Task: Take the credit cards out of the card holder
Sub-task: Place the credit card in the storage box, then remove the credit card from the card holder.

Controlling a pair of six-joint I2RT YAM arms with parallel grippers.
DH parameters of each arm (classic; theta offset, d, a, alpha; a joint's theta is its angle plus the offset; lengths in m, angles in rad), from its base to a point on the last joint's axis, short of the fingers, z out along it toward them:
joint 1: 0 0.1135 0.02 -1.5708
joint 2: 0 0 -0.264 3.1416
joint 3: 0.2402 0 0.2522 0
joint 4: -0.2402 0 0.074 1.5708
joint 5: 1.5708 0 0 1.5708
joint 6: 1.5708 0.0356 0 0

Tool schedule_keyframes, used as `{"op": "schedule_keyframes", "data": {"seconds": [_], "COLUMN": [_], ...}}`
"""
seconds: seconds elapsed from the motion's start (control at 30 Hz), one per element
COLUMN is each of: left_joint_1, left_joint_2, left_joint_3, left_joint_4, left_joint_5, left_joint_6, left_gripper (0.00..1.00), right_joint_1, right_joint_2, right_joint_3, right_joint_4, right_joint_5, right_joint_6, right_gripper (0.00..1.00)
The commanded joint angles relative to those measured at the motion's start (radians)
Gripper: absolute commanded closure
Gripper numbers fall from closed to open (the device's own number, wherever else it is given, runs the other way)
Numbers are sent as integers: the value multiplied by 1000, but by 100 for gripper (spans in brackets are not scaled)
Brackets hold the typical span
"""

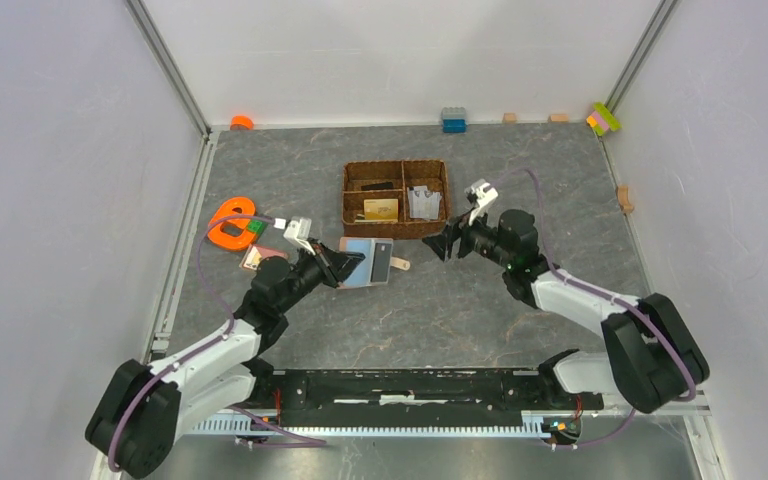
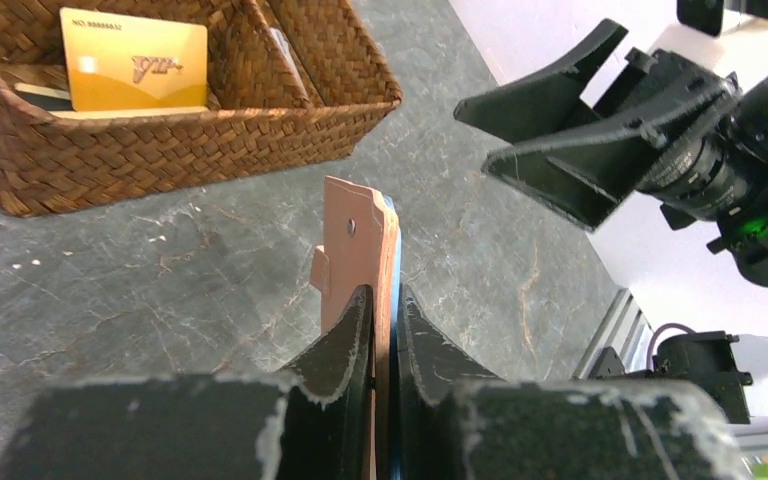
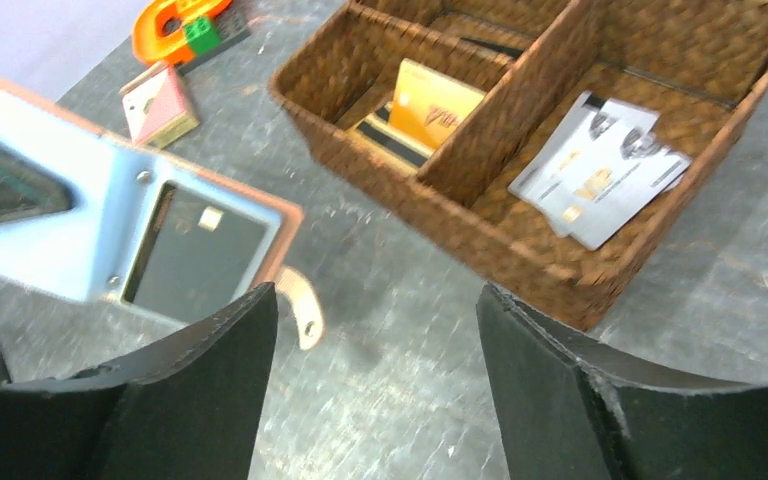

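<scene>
The holder [image 2: 355, 250] clamped by the left gripper [image 2: 382, 300]
The right gripper [image 3: 378, 300] is held wide open — empty — facing it.

Top cam: we look from above and behind the near edge, pitched down toward the far edge. It's distant, with the whole table [image 1: 460, 310] in frame. Left wrist cam: we sit low behind the left hand [image 2: 384, 300], very close, facing the right edge. Right wrist cam: we sit behind the right hand [image 3: 378, 300], close, angled down toward the far-left corner. All three share the basket [image 1: 395, 229]. Both wrist views share the card holder [image 2: 355, 250] from opposite sides, and the left one also catches the right hand.
</scene>
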Motion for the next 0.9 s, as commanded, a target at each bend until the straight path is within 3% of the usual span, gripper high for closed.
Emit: {"op": "schedule_keyframes", "data": {"seconds": [0.0, 0.03, 0.07, 0.2, 0.87], "left_joint_1": [-19, -26, -32, -49, -134], "left_joint_2": [63, 80, 90, 122, 226], "left_joint_3": [28, 28, 27, -2, -6], "left_joint_4": [171, 192, 225, 369, 715], "left_joint_5": [63, 72, 80, 104, 223], "left_joint_6": [-62, -68, -75, -124, -292], "left_gripper": [97, 97, 97, 97, 96], "right_joint_1": [27, 32, 35, 34, 34], "right_joint_2": [-80, -93, -104, -130, -220], "right_joint_3": [-108, -126, -151, -223, -351], "right_joint_4": [113, 130, 149, 251, 550], "right_joint_5": [-52, -60, -65, -93, -309], "right_joint_6": [-13, -11, -4, 40, 245], "right_gripper": [12, 3, 2, 2, 2]}}
